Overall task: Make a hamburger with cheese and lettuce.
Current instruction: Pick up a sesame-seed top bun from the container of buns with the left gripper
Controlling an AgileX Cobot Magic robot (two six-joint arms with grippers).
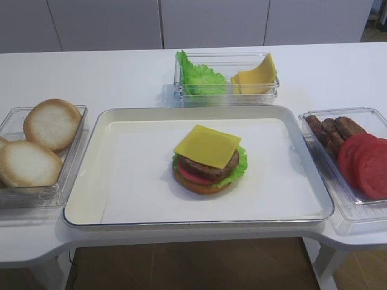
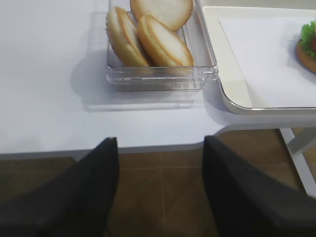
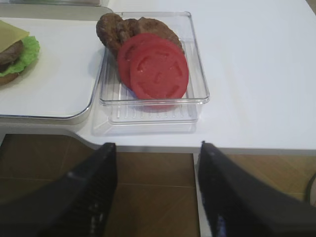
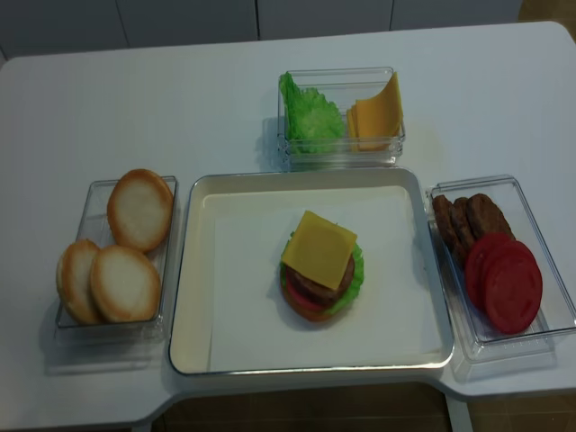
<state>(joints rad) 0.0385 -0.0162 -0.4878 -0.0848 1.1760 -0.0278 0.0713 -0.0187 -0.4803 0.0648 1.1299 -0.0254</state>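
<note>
The hamburger [image 1: 208, 166] [image 4: 319, 270] stands in the middle of the white-lined tray [image 1: 91, 175]. It is a brown bun base, a red tomato slice, a dark patty and the frilly lettuce [image 1: 240, 162], with the square yellow cheese [image 1: 207, 145] lying on top. No bun covers the cheese. Neither gripper shows in the high views. In the wrist views my left gripper [image 2: 160, 143] and right gripper [image 3: 157, 148] hang open and empty off the table's front edge, over the brown floor. The hamburger's edge [image 3: 12, 57] shows at the far left of the right wrist view.
A clear box of pale bun halves [image 1: 42, 142] [image 2: 148, 39] sits left of the tray. A box with a lettuce bunch and cheese slices [image 1: 227, 78] stands behind it. A box of patties and tomato slices [image 1: 357, 157] [image 3: 153, 64] sits at the right.
</note>
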